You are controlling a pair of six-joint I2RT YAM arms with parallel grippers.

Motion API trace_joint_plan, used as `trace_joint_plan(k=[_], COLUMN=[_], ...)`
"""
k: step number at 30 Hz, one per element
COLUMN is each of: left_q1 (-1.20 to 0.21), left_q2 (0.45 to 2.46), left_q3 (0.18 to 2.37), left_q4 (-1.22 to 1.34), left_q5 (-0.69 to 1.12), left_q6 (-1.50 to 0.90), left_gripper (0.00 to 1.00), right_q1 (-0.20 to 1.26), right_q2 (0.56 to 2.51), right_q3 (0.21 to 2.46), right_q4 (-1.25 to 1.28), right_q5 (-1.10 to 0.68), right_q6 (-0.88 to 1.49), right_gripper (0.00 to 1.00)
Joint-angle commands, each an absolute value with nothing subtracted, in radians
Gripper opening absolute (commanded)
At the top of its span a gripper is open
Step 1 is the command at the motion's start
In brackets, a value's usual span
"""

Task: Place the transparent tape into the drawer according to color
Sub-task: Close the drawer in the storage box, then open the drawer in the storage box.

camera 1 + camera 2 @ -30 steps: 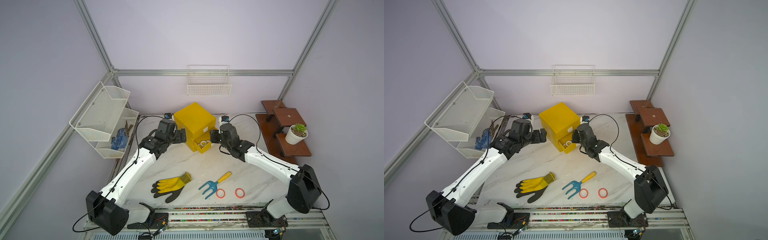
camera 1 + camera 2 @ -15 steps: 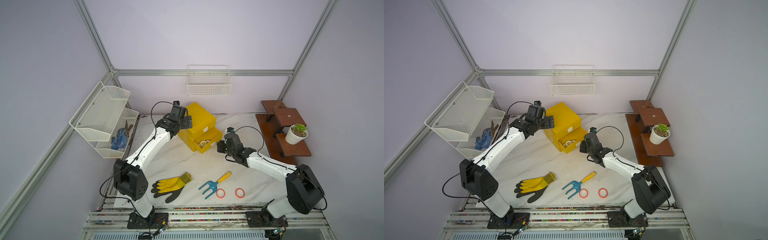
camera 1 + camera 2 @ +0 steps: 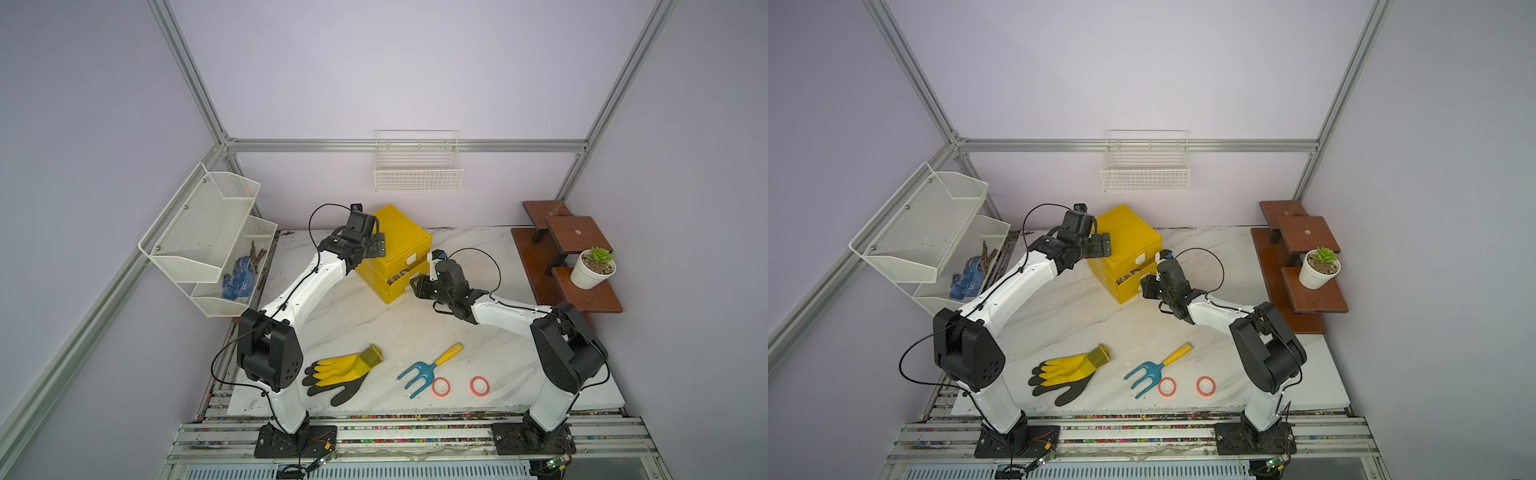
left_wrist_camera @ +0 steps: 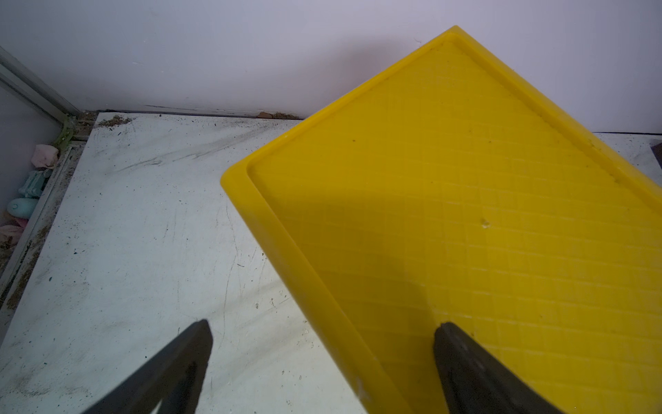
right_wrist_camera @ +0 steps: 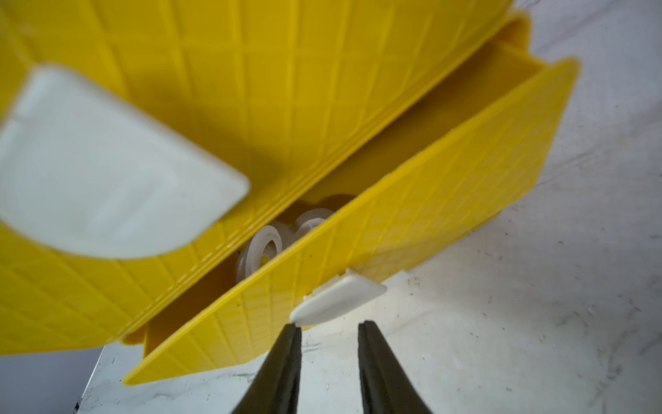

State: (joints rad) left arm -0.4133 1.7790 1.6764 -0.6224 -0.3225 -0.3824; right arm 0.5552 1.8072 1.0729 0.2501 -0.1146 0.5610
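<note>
Seeing left hand [image 4: 322, 324] spread wide, empty, over yellow drawer cabinet [image 3: 401, 235] top at bench [image 3: 353, 324] 12 o'clock. Reading right hand [image 5: 327, 325] as pinched nearly together, empty, one fingertip [image 5: 292, 333] at white tab [image 5: 336, 301] of part-open drawer [image 5: 394, 200]. Spotting whitish tape rolls [image 5: 263, 247] inside; two red-orange tape rolls [image 3: 440, 386] [image 3: 479, 385] at 5 o'clock.

counts. counter [image 3: 374, 324]: red tape rolls [image 3: 441, 387] – 2, near front edge; yellow glove [image 3: 336, 372] – 1; hand fork [image 3: 422, 372] – 1; cabinet [image 3: 401, 232] – 1, near back edge. white handles [image 5: 336, 301] seen – 2. whitish tape rolls [image 5: 267, 247] in open drawer [image 5: 394, 200] – 2 visible. potted plant [image 3: 592, 274] – 1. wire basket [image 3: 417, 174] – 1; two-tier wire rack [image 3: 199, 232] – 1.
</note>
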Motion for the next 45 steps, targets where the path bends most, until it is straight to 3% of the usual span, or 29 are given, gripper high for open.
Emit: trace_joint_plan(k=[1,11,17,27,45], left_q1=[-0.406,-0.405,-0.406,-0.406,-0.405], left_q2=[1.789,1.790,1.775,1.776,1.797], left_q3=[1.637,1.614,1.597,1.582,1.582], left_q4=[-0.647,-0.654,-0.649,-0.643,-0.643], left_q5=[-0.318,-0.320,-0.326,-0.324,-0.311], left_q6=[-0.380,-0.393,-0.393,-0.388,-0.388], left_gripper=[1.00,1.00,1.00,1.00,1.00], right_q1=[0.550,0.548,0.539,0.516,0.499], right_q2=[1.856,1.822,1.815,1.915,2.006], right_q3=[1.116,1.074,1.000,1.025,1.136], right_q4=[0.372,0.381,0.332,0.418,0.334], right_q5=[-0.153,-0.147,-0.132,-0.141,-0.142], right_q6=[0.572,0.603,0.805,0.978,1.019], right_gripper=[0.32,0.41,0.50,0.51,0.47])
